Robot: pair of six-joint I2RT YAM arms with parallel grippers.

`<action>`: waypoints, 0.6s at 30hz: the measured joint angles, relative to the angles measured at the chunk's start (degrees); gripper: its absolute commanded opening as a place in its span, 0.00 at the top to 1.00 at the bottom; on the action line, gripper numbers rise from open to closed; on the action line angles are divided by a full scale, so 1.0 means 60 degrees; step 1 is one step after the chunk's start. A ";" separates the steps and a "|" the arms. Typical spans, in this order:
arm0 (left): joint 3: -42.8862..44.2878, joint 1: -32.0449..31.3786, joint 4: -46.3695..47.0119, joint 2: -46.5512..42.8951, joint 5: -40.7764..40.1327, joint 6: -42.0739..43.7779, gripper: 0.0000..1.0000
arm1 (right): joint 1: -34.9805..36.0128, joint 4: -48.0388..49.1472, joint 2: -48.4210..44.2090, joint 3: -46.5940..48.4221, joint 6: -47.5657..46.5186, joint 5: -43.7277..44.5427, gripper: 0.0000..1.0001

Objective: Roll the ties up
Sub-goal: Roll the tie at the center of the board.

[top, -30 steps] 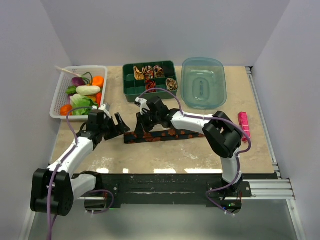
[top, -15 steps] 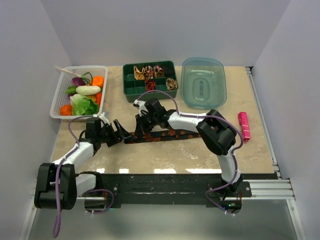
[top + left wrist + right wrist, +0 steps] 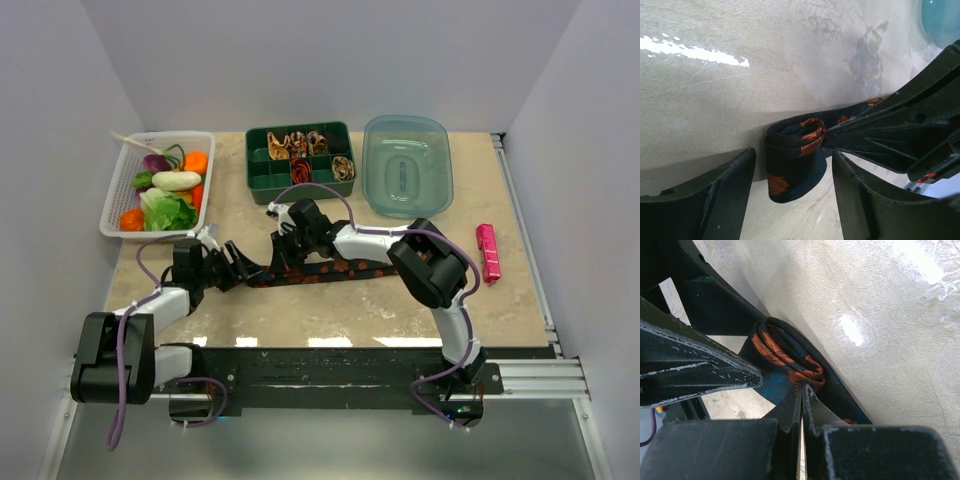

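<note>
So the black tie with the orange-red spots is lying flat across the desk, with its left end wound into a small coil. The left fingers are spread wide, one on each side of that coil and gripping nothing, while the right fingers are pinched together on the tie right at the coil. Other rolled ties sit in the green compartment box at the back.
</note>
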 measured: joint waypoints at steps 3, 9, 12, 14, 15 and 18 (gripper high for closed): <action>-0.0124 0.0015 0.0474 0.0251 0.0124 -0.0113 0.42 | 0.0000 0.0022 0.0066 0.0058 0.0004 -0.0004 1.00; -0.0339 0.0044 0.1257 0.0576 0.0310 -0.0178 0.47 | 0.0000 0.0193 0.0284 0.0127 0.0007 -0.0007 1.00; -0.0448 0.0047 0.1570 0.0678 0.0350 -0.0200 0.57 | 0.0000 0.0193 0.0313 0.0127 0.0007 -0.0011 1.00; -0.0492 0.0055 0.1679 0.0721 0.0335 -0.0208 0.64 | 0.0000 0.0197 0.0313 0.0127 0.0007 -0.0011 1.00; -0.0517 0.0055 0.1719 0.0747 0.0331 -0.0222 0.69 | 0.0000 0.0193 0.0313 0.0127 0.0007 -0.0011 1.00; -0.0557 0.0055 0.1774 0.0772 0.0350 -0.0270 0.79 | 0.0000 0.0197 0.0313 0.0127 0.0022 -0.0011 1.00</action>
